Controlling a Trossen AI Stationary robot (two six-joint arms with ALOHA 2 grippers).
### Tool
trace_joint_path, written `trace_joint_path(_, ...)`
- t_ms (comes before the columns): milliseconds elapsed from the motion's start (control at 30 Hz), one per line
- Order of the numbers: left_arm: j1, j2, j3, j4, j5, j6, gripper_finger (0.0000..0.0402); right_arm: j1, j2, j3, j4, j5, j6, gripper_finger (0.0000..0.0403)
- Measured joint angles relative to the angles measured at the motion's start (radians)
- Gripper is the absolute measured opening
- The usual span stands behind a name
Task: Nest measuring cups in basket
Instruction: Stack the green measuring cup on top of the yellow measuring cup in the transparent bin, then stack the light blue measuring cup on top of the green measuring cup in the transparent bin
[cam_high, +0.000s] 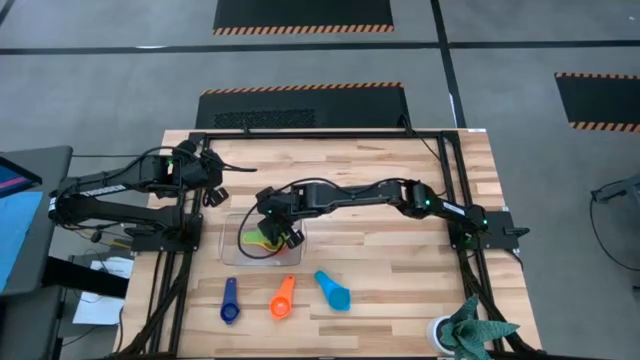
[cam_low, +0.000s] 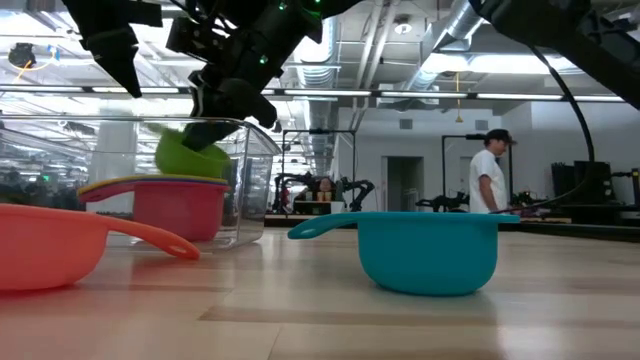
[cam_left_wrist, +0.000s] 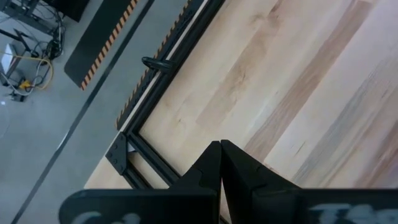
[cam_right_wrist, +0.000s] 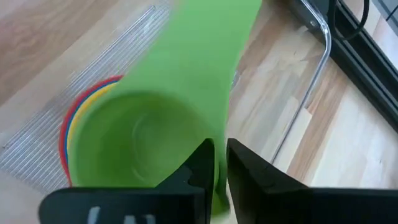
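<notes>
Now the right gripper (cam_right_wrist: 216, 163), jaws pinching the green cup's (cam_right_wrist: 163, 143) rim, hangs over the basket (cam_high: 232, 240); left gripper (cam_left_wrist: 220, 160) closed, near the tabletop's left edge.

The basket (cam_high: 232, 245) is occupied from above by the right gripper (cam_high: 283, 236), whose fingers pinch the rim of the green cup (cam_high: 258, 240) over the stacked cups. In front of the basket, the dark blue cup (cam_high: 230, 301), the orange cup (cam_high: 283, 298) and the light blue cup (cam_high: 333, 291) lie in a row with gaps between them. The table (cam_high: 400, 270) to the right of them is bare wood
</notes>
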Motion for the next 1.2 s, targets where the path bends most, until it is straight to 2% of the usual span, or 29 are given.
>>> trace_joint_path(433, 0.000, 0.000, 0.000, 0.000, 0.000, -0.022, 0.0000, 0.014, 0.000, 0.000, 0.000, 0.009, 0.001, 0.0066)
trace_joint_path(500, 0.000, 0.000, 0.000, 0.000, 0.000, -0.022, 0.0000, 0.018, 0.000, 0.000, -0.006, 0.064, 0.001, 0.0066)
trace_joint_path(633, 0.000, 0.000, 0.000, 0.000, 0.000, -0.022, 0.0000, 0.042, -0.031, -0.002, -0.030, 0.293, -0.003, 0.0066)
trace_joint_path(733, 0.000, 0.000, 0.000, 0.000, 0.001, -0.022, 0.0000, 0.070, -0.087, 0.001, -0.080, 0.408, 0.024, 0.0066)
trace_joint_path(833, 0.000, 0.000, 0.000, 0.000, 0.003, -0.022, 0.0000, 0.091, -0.146, 0.000, -0.187, 0.447, 0.191, 0.0066)
trace_joint_path(1033, 0.000, 0.000, 0.000, 0.002, 0.019, -0.024, 0.0000, 0.092, -0.227, 0.000, -0.413, 0.448, 0.688, 0.0066)
trace_joint_path(1200, 0.000, 0.000, 0.000, 0.004, 0.027, -0.025, 0.0000, 0.096, -0.239, -0.001, -0.627, 0.447, 1.023, 0.0066)
